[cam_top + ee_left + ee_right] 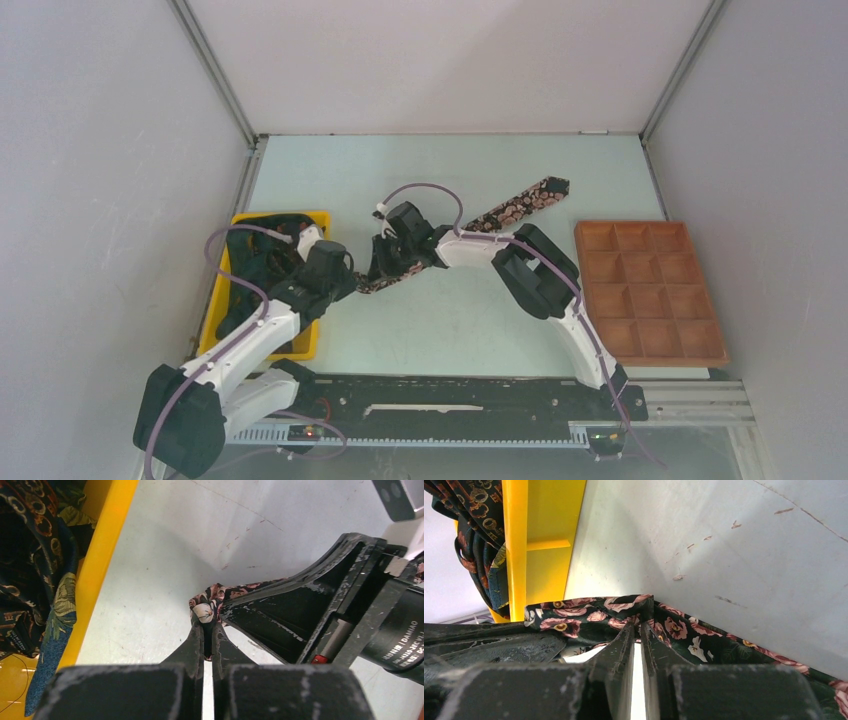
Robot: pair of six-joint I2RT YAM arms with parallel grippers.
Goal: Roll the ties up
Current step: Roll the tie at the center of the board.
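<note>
Black fabric necktie (522, 204) with a pink floral print, lying diagonally on the pale table (450, 330), broader end far right. The left gripper (206, 626), fingers pressed together, pinches its bunched near end. The right gripper (638, 627) likewise nips a fold just beside it. A yellow plastic bin (285, 214) stands at left.
</note>
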